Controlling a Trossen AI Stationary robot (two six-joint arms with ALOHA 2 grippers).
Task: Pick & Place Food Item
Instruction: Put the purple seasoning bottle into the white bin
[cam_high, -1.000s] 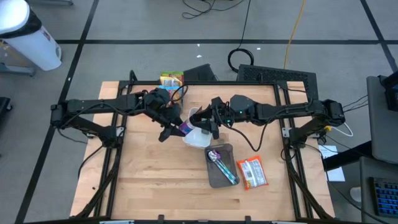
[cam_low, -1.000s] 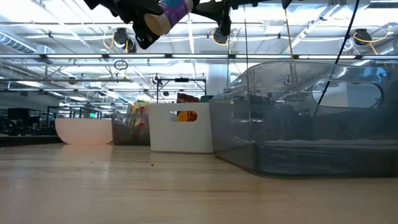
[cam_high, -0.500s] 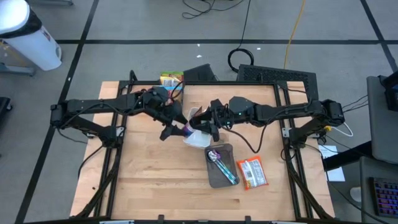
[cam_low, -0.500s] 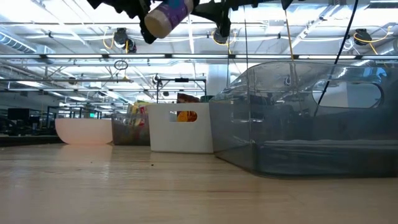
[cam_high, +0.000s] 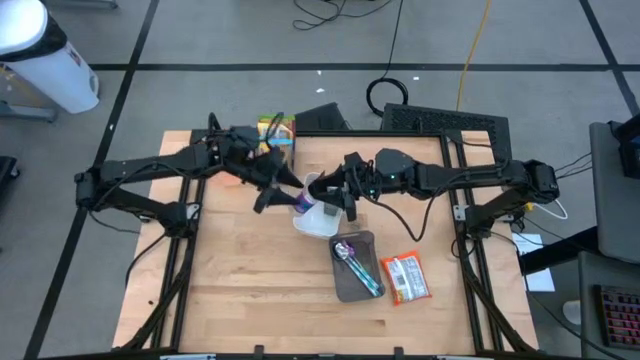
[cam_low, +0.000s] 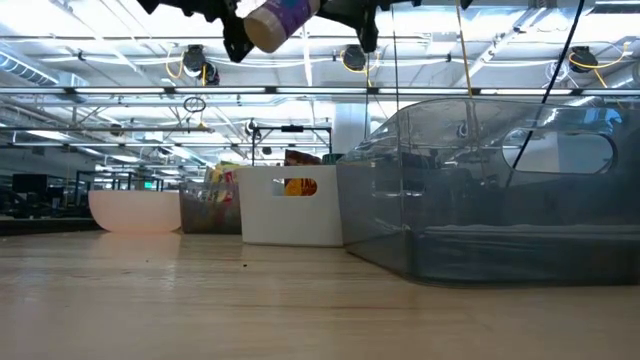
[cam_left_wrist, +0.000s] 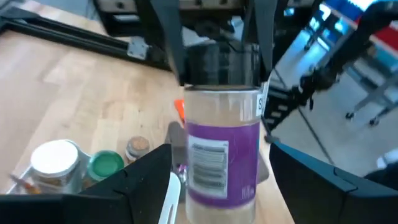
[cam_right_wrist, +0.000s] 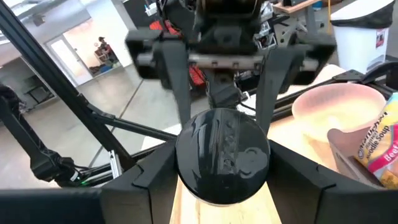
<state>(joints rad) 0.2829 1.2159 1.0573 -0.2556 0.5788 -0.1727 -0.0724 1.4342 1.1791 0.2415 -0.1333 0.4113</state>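
Note:
A clear jar (cam_left_wrist: 222, 146) with a purple label and a black lid (cam_right_wrist: 224, 155) hangs high over the table's middle, lying nearly level above a white bin (cam_high: 318, 216). My right gripper (cam_right_wrist: 222, 186) is shut on its lid end. My left gripper (cam_left_wrist: 221, 180) is open at the jar's base end, one finger (cam_left_wrist: 146, 183) on each side of the jar with a gap between finger and glass. In the high view the jar (cam_high: 303, 203) lies between the two grippers. In the low view the jar (cam_low: 280, 16) shows at the top edge. My right gripper pinches the jar's black lid (cam_right_wrist: 186, 163) between its two fingers, one on each side of the lid's rim. The fingers come nearly level from the table's right side, along the jar's length. The jar is lifted clear, lying almost level with its base toward my left gripper.
A grey tray (cam_high: 345, 285) with utensils and a red-and-white snack packet (cam_high: 405, 278) lie on the near right. A grey bin of noodle soup packets stands at the far edge. The low view shows a pink bowl (cam_low: 135, 210), the white bin (cam_low: 290, 205) and a clear container (cam_low: 500, 190).
My left gripper has opened, let go of the jar's base end, and drawn back a little up and toward the table's far left. The jar stays lifted in my right gripper, still lying nearly level.

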